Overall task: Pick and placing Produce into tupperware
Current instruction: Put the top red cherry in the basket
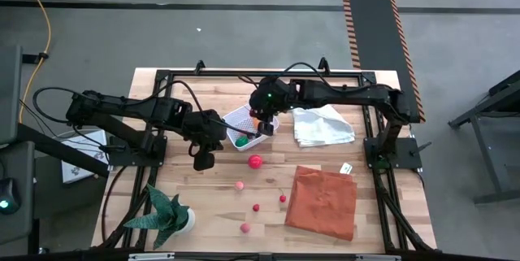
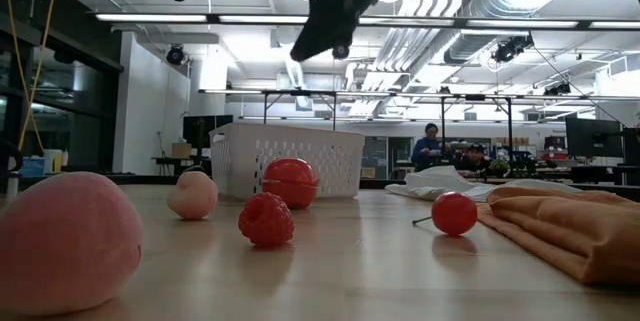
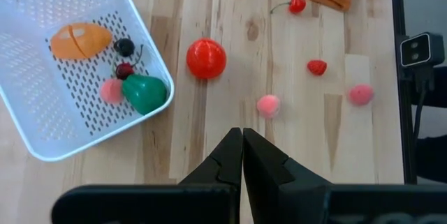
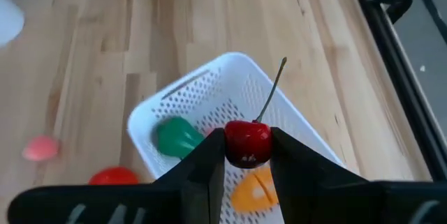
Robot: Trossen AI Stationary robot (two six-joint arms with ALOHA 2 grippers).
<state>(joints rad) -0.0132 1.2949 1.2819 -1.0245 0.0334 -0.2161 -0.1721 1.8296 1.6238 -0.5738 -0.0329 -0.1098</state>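
I'm holding the cherry point(image 4: 247, 142) in the right hand point(image 4: 247, 155), centring over the tub point(image 4: 230, 84) before releasing.

In the low view we see the peach-pink ball point(image 2: 62, 241) cut by the picture's left edge, and the orange cloth point(image 2: 565, 223) runs off the right edge. The tub point(image 2: 288, 159) hides its contents behind its wall there, and the red ball point(image 2: 290, 182) covers part of that wall. In the right wrist view, the held cherry point(image 4: 247, 142) and the fingers point(image 4: 202, 168) hide part of the orange piece point(image 4: 253, 190), and the red ball point(image 4: 114, 176) is half covered. From above, the right gripper point(image 1: 262, 126) covers part of the tub, and we cannot make out the cherry.
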